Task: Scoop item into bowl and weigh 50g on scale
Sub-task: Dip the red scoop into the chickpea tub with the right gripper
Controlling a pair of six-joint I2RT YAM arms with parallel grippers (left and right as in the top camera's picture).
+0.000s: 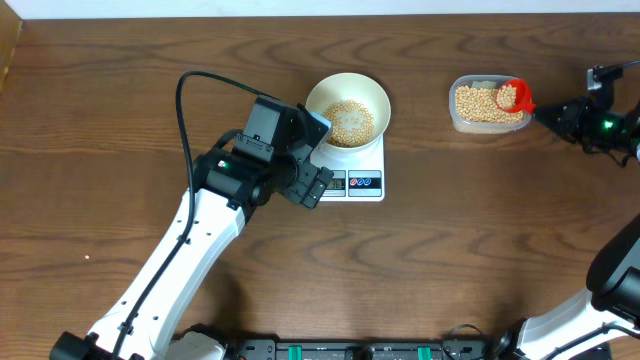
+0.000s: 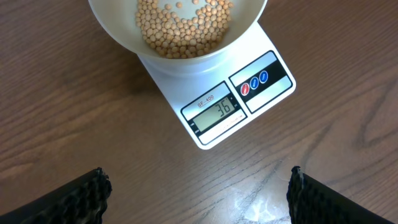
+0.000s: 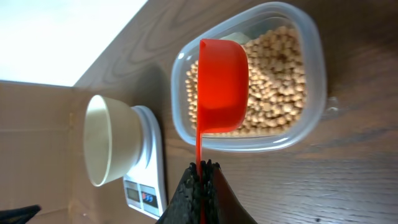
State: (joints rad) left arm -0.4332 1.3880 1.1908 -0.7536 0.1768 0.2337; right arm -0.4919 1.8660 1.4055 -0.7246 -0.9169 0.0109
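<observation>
A cream-white bowl (image 1: 347, 108) holding tan beans (image 1: 350, 122) stands on the white scale (image 1: 361, 181). In the left wrist view the scale's display (image 2: 219, 110) reads 36, and the bowl (image 2: 180, 57) shows above it. My left gripper (image 1: 318, 185) is open and empty, just left of the scale's front. My right gripper (image 1: 556, 116) is shut on the handle of a red scoop (image 1: 515, 96), whose cup hangs over the clear tub of beans (image 1: 487, 104). In the overhead view the scoop (image 3: 221, 87) holds beans above the tub (image 3: 280, 81).
The clear tub sits at the back right, well apart from the scale. A black cable (image 1: 190, 100) loops from the left arm. The table's left edge (image 1: 8, 50) shows at the far left, and a rail runs along the front edge (image 1: 350, 350).
</observation>
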